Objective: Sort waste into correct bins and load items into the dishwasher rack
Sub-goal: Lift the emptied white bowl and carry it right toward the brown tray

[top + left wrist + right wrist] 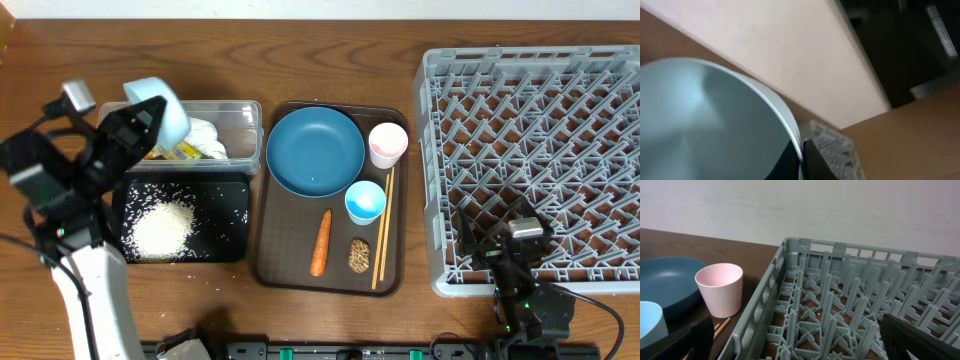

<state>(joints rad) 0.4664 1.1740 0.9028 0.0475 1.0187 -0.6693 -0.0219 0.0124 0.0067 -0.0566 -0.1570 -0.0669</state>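
Bowl [162,108] clamped in L pincer [143,120], tilted above clear tub [245,110].

Wooden table [330,60] under clear tub [240,105], black tray [232,245], brown tray [290,250], grey rack [540,110]

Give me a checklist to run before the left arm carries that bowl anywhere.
1. Grip: left hand shut on light-blue bowl - ok.
2. Bowl emptied: its inside is all but empty - ok.
3. Tipped rice lies on black tray - ok.
4. Free slots in dishwasher rack - ok.
5. Other arm: right hand open, at the rack's near edge - ok.
6. Waste binned: carrot and brown lump lie on brown tray - not ok.
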